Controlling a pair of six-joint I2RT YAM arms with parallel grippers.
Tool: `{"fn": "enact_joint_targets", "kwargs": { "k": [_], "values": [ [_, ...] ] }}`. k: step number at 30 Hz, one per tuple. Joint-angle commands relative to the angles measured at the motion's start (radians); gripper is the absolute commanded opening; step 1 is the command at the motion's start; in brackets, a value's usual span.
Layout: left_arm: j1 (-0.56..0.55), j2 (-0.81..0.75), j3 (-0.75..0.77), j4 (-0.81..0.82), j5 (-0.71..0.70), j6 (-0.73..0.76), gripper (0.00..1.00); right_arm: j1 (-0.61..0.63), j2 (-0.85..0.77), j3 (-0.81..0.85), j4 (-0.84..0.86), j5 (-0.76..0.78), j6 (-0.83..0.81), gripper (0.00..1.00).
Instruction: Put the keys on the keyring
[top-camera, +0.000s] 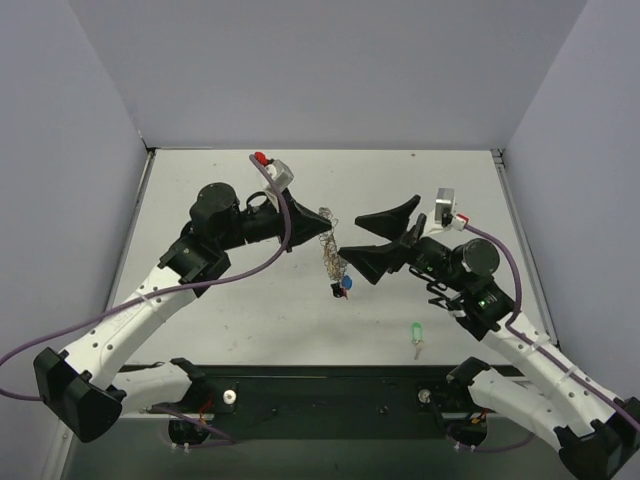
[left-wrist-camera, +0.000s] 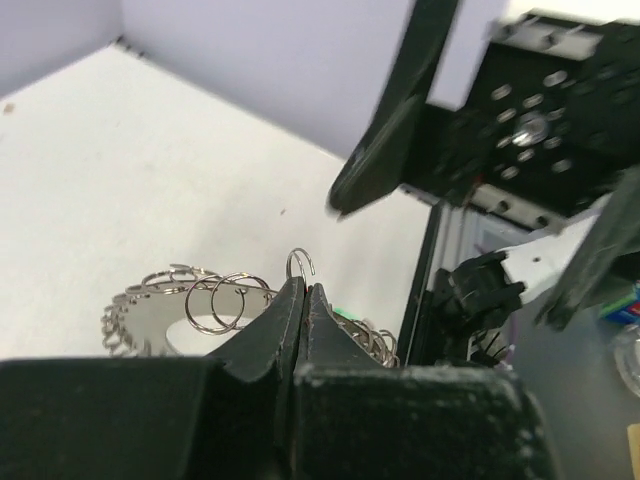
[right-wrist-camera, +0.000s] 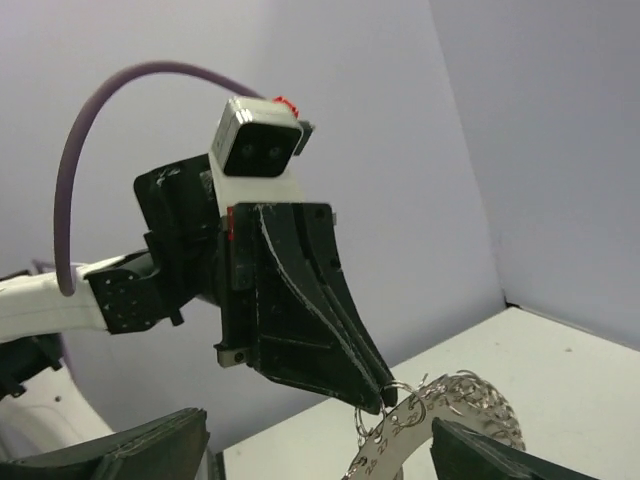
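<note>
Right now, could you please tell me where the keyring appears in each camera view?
Top external: keyring hangs at the picture's centre.
Left wrist: keyring lower left.
Right wrist: keyring at the bottom, right of centre.
Shared landmark: the left gripper, shut on it.

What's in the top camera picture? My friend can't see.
The left gripper pinches the keyring, which has a blue key at its near end. The right gripper gapes open beside it, and a green key lies on the table.

Silvery scalloped keyring (top-camera: 331, 250) hangs from the left claw (top-camera: 326, 232), blue key (top-camera: 346, 284) at its bottom; green key (top-camera: 417, 331) lies well apart.
</note>
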Motion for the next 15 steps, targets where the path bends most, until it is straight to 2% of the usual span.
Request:
{"fn": "enact_joint_targets", "kwargs": {
  "k": [1, 3, 4, 5, 8, 11, 15],
  "values": [
    [0.005, -0.082, -0.039, -0.098, -0.143, 0.097, 0.0, 0.006, -0.097, 0.036, -0.344, 0.268, -0.133, 1.0],
    [0.005, -0.104, -0.073, -0.134, -0.179, 0.114, 0.0, 0.006, -0.108, 0.063, -0.518, 0.405, -0.143, 1.0],
    [0.006, -0.125, -0.087, -0.144, -0.189, 0.118, 0.0, 0.006, -0.112, 0.076, -0.666, 0.525, -0.143, 1.0],
    [0.006, -0.138, -0.096, -0.154, -0.212, 0.124, 0.0, 0.006, -0.115, 0.077, -0.722, 0.589, -0.127, 1.0],
    [0.012, -0.176, -0.138, -0.177, -0.238, 0.14, 0.0, 0.004, -0.109, 0.06, -0.98, 0.787, 0.018, 0.99],
    [0.017, -0.198, -0.156, -0.203, -0.245, 0.149, 0.0, 0.003, -0.068, 0.024, -1.172, 0.821, 0.179, 0.96],
    [0.02, -0.219, -0.164, -0.246, -0.248, 0.169, 0.0, 0.003, 0.05, -0.027, -1.34, 0.731, 0.311, 0.87]
  ]
}}
